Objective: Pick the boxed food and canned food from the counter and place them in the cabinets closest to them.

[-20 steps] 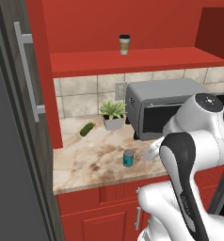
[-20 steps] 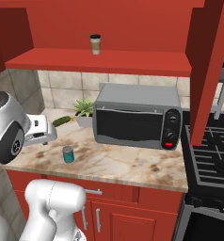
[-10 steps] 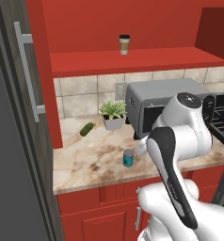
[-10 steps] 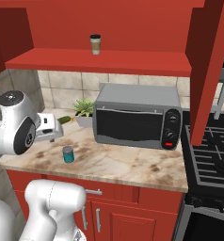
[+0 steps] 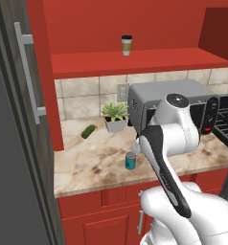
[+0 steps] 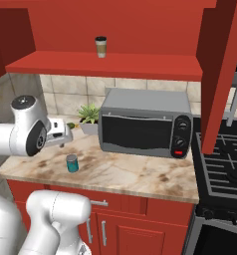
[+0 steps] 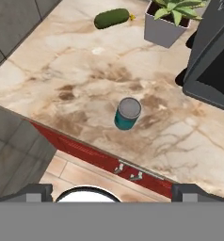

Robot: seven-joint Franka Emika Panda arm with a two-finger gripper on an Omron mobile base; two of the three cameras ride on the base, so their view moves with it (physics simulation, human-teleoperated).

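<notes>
The canned food [image 5: 131, 161] [image 6: 72, 163] [image 7: 127, 114] is a small teal can with a silvery top, upright on the beige marbled counter [image 5: 87, 162] [image 6: 135, 174] [image 7: 62, 61] near its front edge. My gripper [image 6: 61, 144] [image 7: 112, 190] hangs above the can and a little nearer the front edge, pointing down, open wide with nothing between its fingertips [image 7: 36, 192]. The boxed food is out of view. The red wall cabinets have an open shelf [image 5: 135, 62] [image 6: 105, 65] above the counter.
A tan paper cup [image 5: 127, 45] [image 6: 100, 46] stands on the shelf. A grey toaster oven [image 5: 183, 103] [image 6: 145, 124], a potted plant [image 5: 115, 116] [image 7: 168, 21] and a cucumber [image 5: 89, 131] [image 7: 112, 18] sit behind the can. A stove [image 6: 225, 169] is on the right, with an open red cabinet door [image 6: 217, 74] above.
My arm has swung left across the front of the toaster oven, bringing the hand out over the can. The jaws stayed open and the can has not moved.
</notes>
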